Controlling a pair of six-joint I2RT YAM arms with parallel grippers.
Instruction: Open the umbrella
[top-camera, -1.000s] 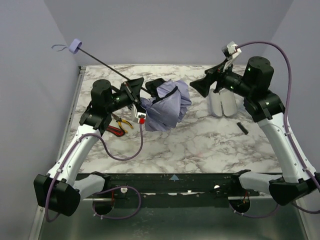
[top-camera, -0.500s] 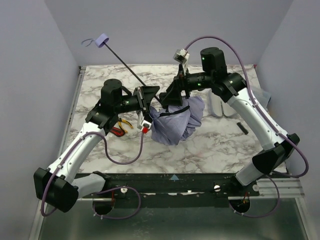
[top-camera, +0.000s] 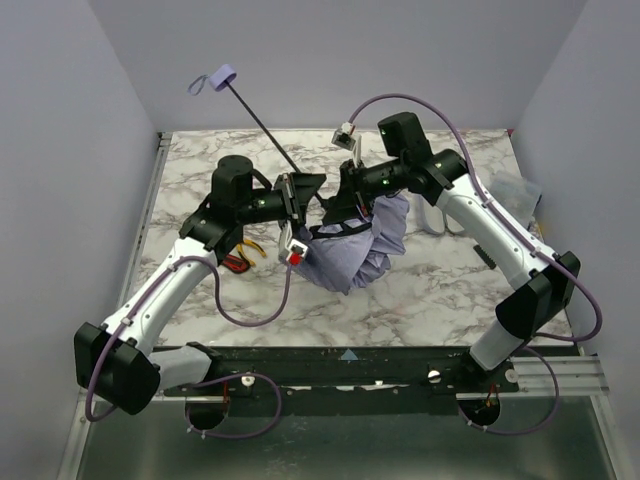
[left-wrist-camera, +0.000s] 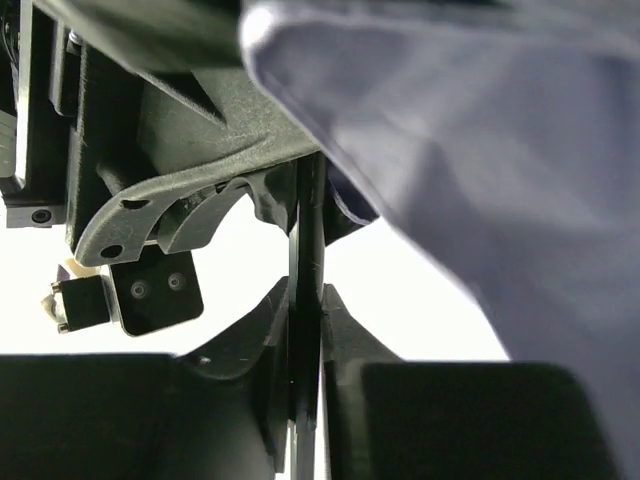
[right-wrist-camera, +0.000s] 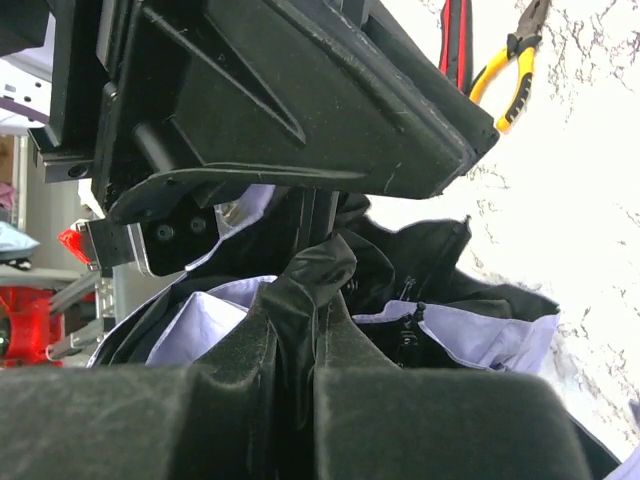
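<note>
Two grippers are seen clamped on the umbrella (top-camera: 380, 228), which is held above the middle of the marble table (top-camera: 440, 300) with its lavender canopy (top-camera: 345, 265) bunched and unopened and its handle (top-camera: 222, 77) raised over the table's far-left corner. The thin black shaft (top-camera: 258, 122) is pinched by the left gripper (left-wrist-camera: 305, 300), while a fold of black inner fabric is nipped in the closed right gripper (right-wrist-camera: 315, 290). If only cloth is gripped, the fabric could be torn or lost from the jaws once the arms are drawn apart, and the slender shaft could be bent.
</note>
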